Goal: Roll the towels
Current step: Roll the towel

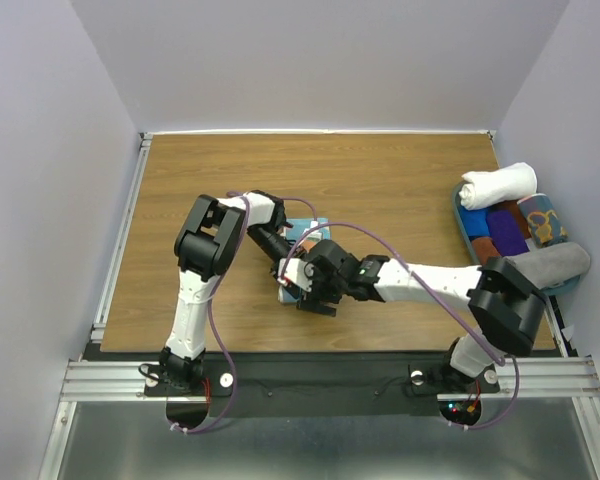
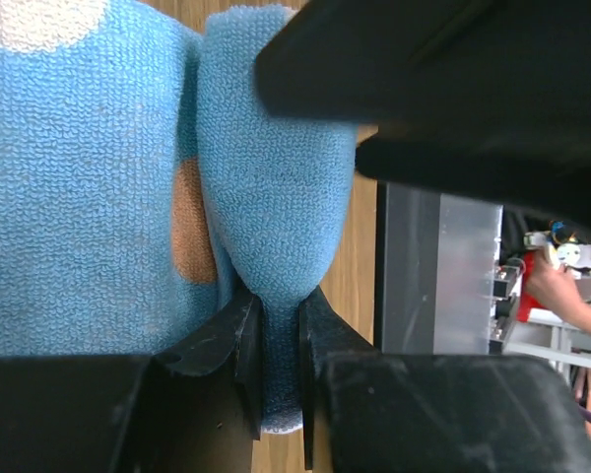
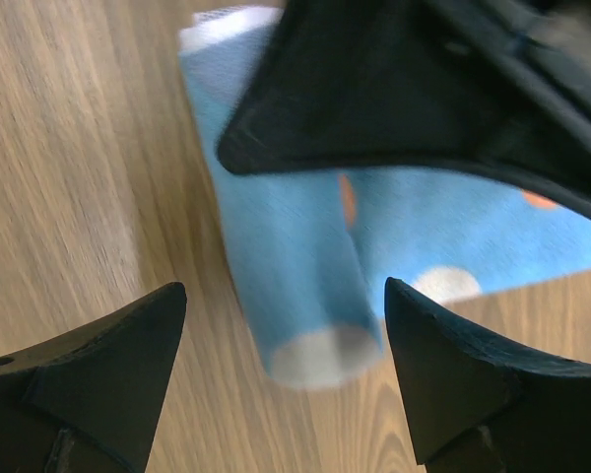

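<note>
Blue towel (image 2: 276,197) pinched fast in left gripper (image 2: 281,320); right gripper (image 3: 284,291) wide open, empty, seemingly just above it.

no text, label, brand or number can be read anywhere (the towel (image 2: 79,197) carries only dots).

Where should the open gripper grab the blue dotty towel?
Probably the rolled edge of the blue towel, near its free end, from straight above, one finger each side. That roll is a narrow raised ridge lying on the table, and the right gripper hangs open over it.
</note>
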Controlling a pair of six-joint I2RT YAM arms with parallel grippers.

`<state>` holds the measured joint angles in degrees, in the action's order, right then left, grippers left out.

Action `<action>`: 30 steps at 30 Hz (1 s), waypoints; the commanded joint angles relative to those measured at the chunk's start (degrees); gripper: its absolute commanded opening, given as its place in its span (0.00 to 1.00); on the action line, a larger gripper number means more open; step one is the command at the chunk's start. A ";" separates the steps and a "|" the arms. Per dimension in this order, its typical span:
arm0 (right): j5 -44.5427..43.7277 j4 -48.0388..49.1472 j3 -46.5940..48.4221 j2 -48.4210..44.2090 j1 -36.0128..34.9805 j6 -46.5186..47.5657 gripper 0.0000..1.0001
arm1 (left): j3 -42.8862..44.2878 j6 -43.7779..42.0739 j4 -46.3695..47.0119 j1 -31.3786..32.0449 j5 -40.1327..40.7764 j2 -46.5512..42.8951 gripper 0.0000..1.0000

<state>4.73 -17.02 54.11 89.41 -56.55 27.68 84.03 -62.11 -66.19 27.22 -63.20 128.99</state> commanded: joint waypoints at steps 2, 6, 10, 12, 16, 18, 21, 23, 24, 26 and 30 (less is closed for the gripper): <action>-2.45 8.49 -0.84 3.40 -2.07 3.08 0.82 | 1.05 -3.37 3.71 -0.50 10.29 3.81 0.18; -0.61 9.11 -2.77 6.13 -1.89 2.29 0.42 | 1.67 -3.20 4.14 -1.12 10.20 2.50 0.20; 2.21 8.84 -4.62 4.03 -1.81 -0.25 0.01 | 0.35 -2.41 5.90 -2.00 10.37 -1.71 0.27; 5.54 6.66 -4.71 3.32 -1.28 -1.57 0.01 | -0.18 -2.41 5.99 -2.61 10.99 -4.52 0.36; 13.62 0.41 -3.40 4.02 1.53 -4.21 0.01 | -1.06 -3.02 5.55 -4.80 11.26 -10.50 0.55; 18.37 -1.09 -3.13 4.11 3.55 -6.23 0.00 | -1.59 -3.28 5.81 -7.52 10.82 -13.14 0.60; 23.20 -2.23 -2.78 4.46 6.10 -9.83 0.01 | -3.08 -3.37 6.77 -11.74 10.20 -17.80 0.64; 27.07 -2.93 -2.43 5.16 7.15 -10.72 0.01 | -5.10 -2.76 8.09 -13.85 9.76 -21.31 0.66; 29.26 -3.72 -1.64 6.64 7.60 -11.15 0.00 | -7.19 -1.89 10.01 -15.78 9.15 -24.11 0.67; 31.82 -4.95 -0.41 9.62 9.08 -11.77 0.01 | -9.92 0.65 14.92 -17.20 8.71 -27.28 0.68; 41.64 -9.08 3.89 15.60 11.90 -12.47 0.01 | -21.76 6.71 27.58 -17.12 12.56 -38.88 0.72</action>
<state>35.64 -17.87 56.36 99.39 -46.41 17.41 70.65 -60.84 -49.69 8.80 -52.84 99.57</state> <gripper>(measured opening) 0.179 0.701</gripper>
